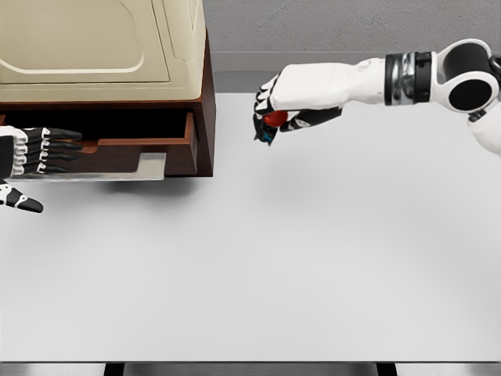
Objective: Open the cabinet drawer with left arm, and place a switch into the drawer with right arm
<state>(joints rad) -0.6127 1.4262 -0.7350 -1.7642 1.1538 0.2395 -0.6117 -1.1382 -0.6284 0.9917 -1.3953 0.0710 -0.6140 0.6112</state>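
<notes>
A cream-topped cabinet (102, 47) with dark red-brown sides stands at the back left of the white table (297, 258). Its drawer (145, 145) is pulled out toward me, with a pale handle plate (151, 167) on its front. My left hand (43, 149) lies at the left edge, fingers stretched flat along the drawer front, holding nothing. My right hand (274, 117) hovers above the table just right of the cabinet, fingers curled on a small switch (275, 119) with a red button and a blue-black body. Most of the switch is hidden by the fingers.
The table's front edge (250, 362) runs along the bottom of the view. A grey wall (313, 23) rises behind the table. The right forearm (407, 78) reaches in from the upper right.
</notes>
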